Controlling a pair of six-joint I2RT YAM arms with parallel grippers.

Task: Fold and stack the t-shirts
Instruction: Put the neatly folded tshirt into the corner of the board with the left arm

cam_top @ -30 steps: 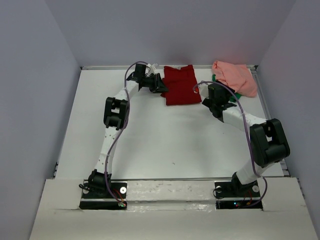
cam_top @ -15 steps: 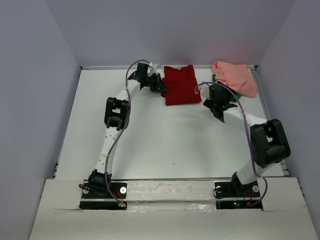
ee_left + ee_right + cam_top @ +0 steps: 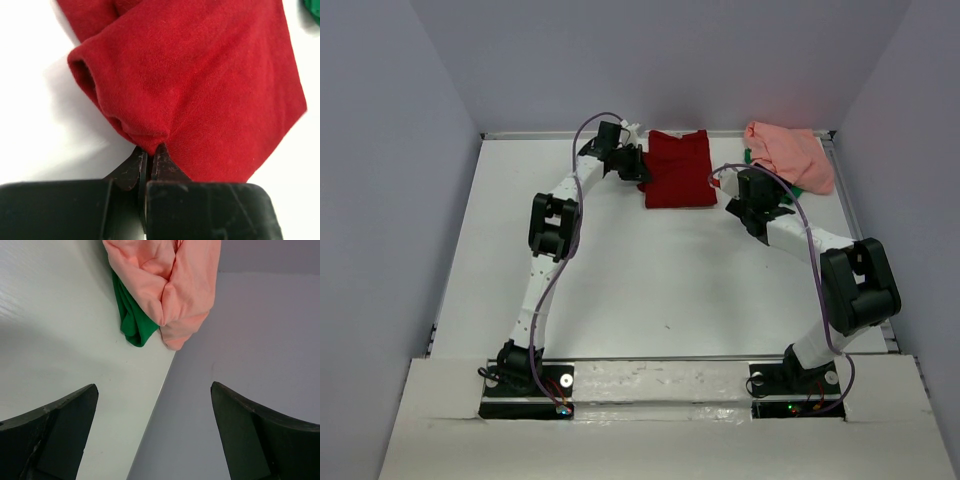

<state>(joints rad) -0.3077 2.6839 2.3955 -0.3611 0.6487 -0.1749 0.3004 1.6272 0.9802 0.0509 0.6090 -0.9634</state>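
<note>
left gripper [image 3: 148, 150]: just snapped closed, now pinching the edge of the folded dark red cloth t-shirt [image 3: 200, 85]
red shirt: far side of the white worktop [image 3: 650, 290]
right gripper [image 3: 154, 390]: wide open, empty
task: grip's on, so I reckon it's ready to move

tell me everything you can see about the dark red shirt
The red shirt is soft knit cloth, plain dark red, folded into a rough rectangle. It lies on the white table near the far edge, about mid-width, apart from the pink shirt to its right. The left gripper is shut on its left edge, pinching a doubled fold. Beside the pinch the layers bulge open into a small rolled loop. No print or label shows.
</note>
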